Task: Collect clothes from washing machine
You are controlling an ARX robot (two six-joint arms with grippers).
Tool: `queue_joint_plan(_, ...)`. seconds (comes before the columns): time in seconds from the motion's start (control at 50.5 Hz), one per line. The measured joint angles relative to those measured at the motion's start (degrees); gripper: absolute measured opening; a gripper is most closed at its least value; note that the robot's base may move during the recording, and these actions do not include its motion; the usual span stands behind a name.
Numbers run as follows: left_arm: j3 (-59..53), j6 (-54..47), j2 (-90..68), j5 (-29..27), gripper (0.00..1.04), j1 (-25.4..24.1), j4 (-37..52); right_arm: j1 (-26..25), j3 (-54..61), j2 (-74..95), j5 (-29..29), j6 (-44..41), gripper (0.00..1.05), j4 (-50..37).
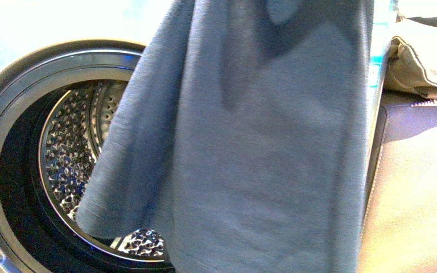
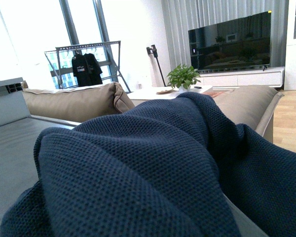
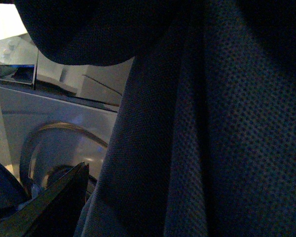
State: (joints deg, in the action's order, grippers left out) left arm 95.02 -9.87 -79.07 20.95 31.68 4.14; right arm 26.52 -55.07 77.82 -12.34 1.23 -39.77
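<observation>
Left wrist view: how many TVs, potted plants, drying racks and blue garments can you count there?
TV: 1
Potted plant: 1
Drying rack: 1
Blue garment: 1
Total: 4

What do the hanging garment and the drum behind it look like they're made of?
Garment: soft knit fabric, matte slate to navy blue. It shows a fine mesh-like texture up close and drapes in loose folds.
Drum: shiny metal, probably stainless steel. It is perforated, embossed and brightly reflective.
</observation>
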Motion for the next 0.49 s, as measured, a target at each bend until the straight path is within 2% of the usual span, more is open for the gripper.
queue_joint_plan(0.178, 0.0, 0.0, 0.0, 0.0, 0.14, 0.0, 0.0, 2.1, -1.6, 1.8, 3.8, 0.1, 0.97, -1.3)
queue_joint_plan(0.435, 0.0, 0.0, 0.2, 0.0, 0.14, 0.0, 0.0, 6.1, -4.3, 3.9, 15.8, -0.6, 0.97, -0.9)
queue_joint_plan(0.495, 0.0, 0.0, 0.2, 0.0, 0.14, 0.0, 0.0, 6.6, -4.7, 4.1, 18.1, -0.6, 0.92, -0.6)
